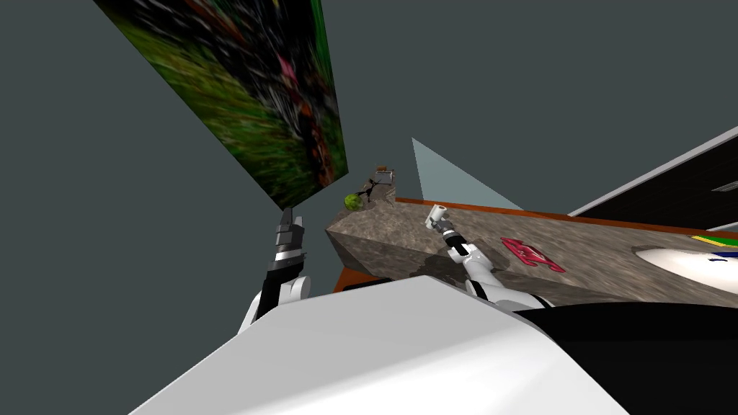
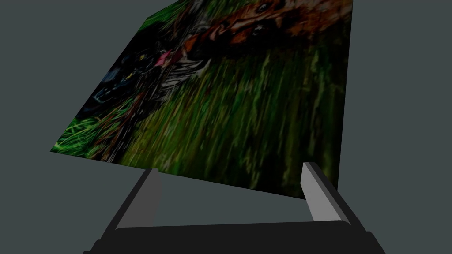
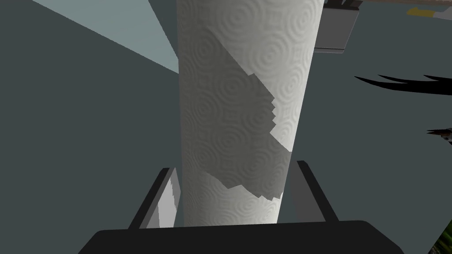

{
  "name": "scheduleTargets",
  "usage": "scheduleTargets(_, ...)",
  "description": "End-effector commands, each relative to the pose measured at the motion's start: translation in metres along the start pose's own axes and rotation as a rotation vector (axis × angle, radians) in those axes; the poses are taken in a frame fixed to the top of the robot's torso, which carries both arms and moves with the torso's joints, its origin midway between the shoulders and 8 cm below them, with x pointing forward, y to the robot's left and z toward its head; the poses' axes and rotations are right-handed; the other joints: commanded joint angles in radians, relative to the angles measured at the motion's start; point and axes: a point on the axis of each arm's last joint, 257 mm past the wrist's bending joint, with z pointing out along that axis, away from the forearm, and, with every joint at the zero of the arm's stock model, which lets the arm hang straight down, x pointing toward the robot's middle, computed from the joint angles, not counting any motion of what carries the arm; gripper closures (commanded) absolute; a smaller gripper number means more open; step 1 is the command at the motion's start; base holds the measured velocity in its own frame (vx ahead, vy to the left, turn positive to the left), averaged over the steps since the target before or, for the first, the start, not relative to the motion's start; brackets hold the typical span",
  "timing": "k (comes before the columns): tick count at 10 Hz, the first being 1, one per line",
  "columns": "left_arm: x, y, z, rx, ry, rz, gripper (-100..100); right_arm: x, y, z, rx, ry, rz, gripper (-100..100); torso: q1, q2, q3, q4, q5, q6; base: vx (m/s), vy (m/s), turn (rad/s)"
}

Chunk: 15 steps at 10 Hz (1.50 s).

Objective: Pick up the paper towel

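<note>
The paper towel roll [image 3: 238, 110] is white with an embossed ring pattern, and in the right wrist view it stands between my right gripper's fingers [image 3: 170, 203], which press its sides. In the head view the roll [image 1: 437, 214] is held in the air above the stone counter [image 1: 576, 252], with my right gripper [image 1: 441, 223] shut on it. My left gripper [image 1: 289, 215] is raised to the left of the counter; in the left wrist view my left gripper [image 2: 234, 189] is open with nothing between its fingers.
On the counter lie a red object [image 1: 532, 253] and a white round basin [image 1: 695, 263] to the right. A green ball [image 1: 352, 202] and small dark items [image 1: 380, 180] sit at the counter's far end. A large picture [image 1: 274, 94] hangs at upper left.
</note>
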Motion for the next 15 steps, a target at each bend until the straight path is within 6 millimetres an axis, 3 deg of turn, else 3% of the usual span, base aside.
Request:
scheduleTargets(1, 0.0, 0.0, 0.0, 0.0, 0.0, 0.0, 0, 0.002, 0.009, -0.002, -0.002, 0.006, -0.001, 100, 0.0, 0.0, 0.0, 0.0, 0.0, 0.0, -0.014, -0.039, 0.025)
scheduleTargets(2, 0.0, 0.0, 0.0, 0.0, 0.0, 0.0, 0, 0.002, 0.009, -0.002, -0.002, 0.006, -0.001, 100, -0.002, 0.001, 0.0, 0.0, -0.001, -0.001, -0.019, -0.058, 0.028)
scheduleTargets(3, 0.0, 0.0, 0.0, 0.0, 0.0, 0.0, 0, 0.015, 0.021, -0.006, 0.003, 0.032, 0.003, 100, -0.003, 0.0, 0.0, -0.001, -0.001, -0.001, -0.029, -0.086, 0.03)
scheduleTargets(4, 0.0, 0.0, 0.0, 0.0, 0.0, 0.0, 0, 0.005, 0.022, -0.003, -0.002, 0.011, -0.003, 100, -0.005, 0.001, -0.001, -0.003, -0.005, -0.001, -0.026, -0.069, 0.023)
scheduleTargets(5, 0.0, 0.0, 0.0, 0.0, 0.0, 0.0, 0, 0.015, 0.034, -0.007, 0.003, 0.032, 0.0, 100, -0.005, 0.001, -0.002, -0.004, -0.006, 0.0, -0.031, -0.072, 0.02)
scheduleTargets(6, 0.0, 0.0, 0.0, 0.0, 0.0, 0.0, 0, 0.005, 0.036, -0.003, -0.003, 0.011, -0.006, 100, -0.006, 0.001, -0.002, -0.005, -0.007, 0.0, -0.03, -0.058, 0.02)
scheduleTargets(7, 0.0, 0.0, 0.0, 0.0, 0.0, 0.0, 0, 0.018, 0.046, -0.009, 0.005, 0.039, 0.0, 100, -0.006, 0.0, -0.002, -0.005, -0.008, 0.0, -0.027, -0.076, 0.014)
scheduleTargets(9, 0.0, 0.0, 0.0, 0.0, 0.0, 0.0, 0, 0.005, 0.048, -0.005, -0.001, 0.013, -0.007, 100, -0.007, -0.001, -0.004, -0.008, -0.011, 0.0, -0.015, -0.039, 0.012)
scheduleTargets(12, 0.0, 0.0, 0.0, 0.0, 0.0, 0.0, 0, 0.011, 0.071, -0.011, 0.01, 0.032, -0.003, 100, -0.007, -0.001, -0.005, -0.009, -0.012, 0.0, -0.031, -0.054, 0.019)
scheduleTargets(13, 0.0, 0.0, 0.0, 0.0, 0.0, 0.0, 0, 0.003, 0.072, -0.009, 0.007, 0.016, -0.007, 100, -0.009, 0.0, -0.005, -0.009, -0.013, 0.0, -0.034, -0.064, 0.026)
scheduleTargets(14, 0.0, 0.0, 0.0, 0.0, 0.0, 0.0, 0, 0.014, 0.082, -0.014, 0.017, 0.043, 0.0, 100, -0.009, -0.001, -0.005, -0.009, -0.013, 0.0, -0.026, -0.075, 0.023)
scheduleTargets(15, 0.0, 0.0, 0.0, 0.0, 0.0, 0.0, 0, 0.004, 0.083, -0.012, 0.014, 0.023, -0.004, 100, -0.01, -0.001, -0.006, -0.01, -0.015, 0.0, -0.019, -0.057, 0.019)
